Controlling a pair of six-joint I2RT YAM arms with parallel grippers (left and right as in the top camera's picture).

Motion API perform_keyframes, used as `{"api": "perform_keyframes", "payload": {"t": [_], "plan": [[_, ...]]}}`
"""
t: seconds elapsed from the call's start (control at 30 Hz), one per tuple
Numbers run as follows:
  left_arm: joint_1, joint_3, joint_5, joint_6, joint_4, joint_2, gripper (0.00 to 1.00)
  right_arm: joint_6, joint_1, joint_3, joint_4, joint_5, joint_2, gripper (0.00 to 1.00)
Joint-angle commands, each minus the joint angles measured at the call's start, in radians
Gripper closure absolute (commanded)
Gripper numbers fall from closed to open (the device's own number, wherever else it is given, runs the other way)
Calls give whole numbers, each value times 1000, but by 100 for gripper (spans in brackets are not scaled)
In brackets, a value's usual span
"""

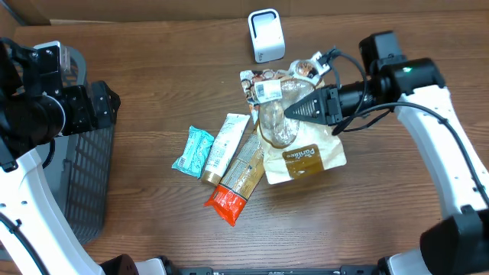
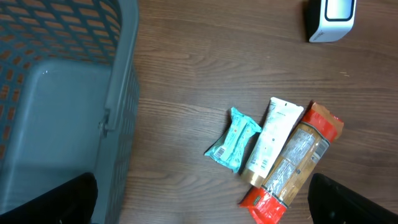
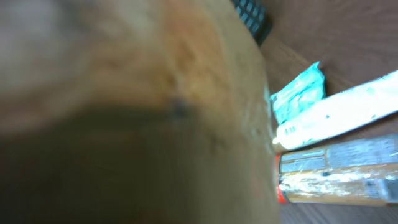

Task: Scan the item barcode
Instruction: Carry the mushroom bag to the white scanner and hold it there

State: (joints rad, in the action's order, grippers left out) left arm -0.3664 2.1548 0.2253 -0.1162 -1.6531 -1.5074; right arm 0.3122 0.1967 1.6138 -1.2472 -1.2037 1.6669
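A tan crinkly packet [image 1: 276, 114] with a white barcode label [image 1: 267, 90] is held up in the air above the table's middle right. My right gripper [image 1: 292, 111] is shut on this packet from the right. In the right wrist view a blurred tan surface [image 3: 124, 112] fills most of the frame and hides the fingers. The white scanner [image 1: 266, 36] [image 2: 329, 18] stands upright at the far edge, behind the packet. Over by the basket on the left, my left gripper [image 1: 105, 103] [image 2: 202, 211] is open and holds nothing.
A grey mesh basket [image 1: 84, 183] [image 2: 118, 93] stands at the left edge. A teal packet [image 1: 192, 151] [image 2: 233, 140], a white tube [image 1: 226, 145] [image 2: 273, 140] and a red-ended pack [image 1: 238, 179] [image 2: 292, 165] lie side by side mid-table. The tan packet has a clear window.
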Motion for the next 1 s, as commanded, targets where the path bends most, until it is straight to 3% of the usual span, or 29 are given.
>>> {"api": "perform_keyframes", "payload": {"t": [0.0,0.17,0.27,0.43,0.57,0.77,0.97], "plan": [[0,0,11,-26,1,-4,0,-70,31,128,-27,142,-58,96],[0,0,11,-26,2,-4,0,-262,139,356,-47,564,-54,96],[0,0,11,-26,1,-4,0,-363,245,451,-22,1005,-38,97],[0,0,11,-26,1,-4,0,-374,349,457,104,1524,39,96],[0,0,11,-26,1,-4,0,-241,356,457,280,1746,159,96],[0,0,11,-26,1,-4,1,196,332,457,551,1780,350,96],[0,0,11,-26,1,-4,0,459,317,456,776,1831,507,96]]}}
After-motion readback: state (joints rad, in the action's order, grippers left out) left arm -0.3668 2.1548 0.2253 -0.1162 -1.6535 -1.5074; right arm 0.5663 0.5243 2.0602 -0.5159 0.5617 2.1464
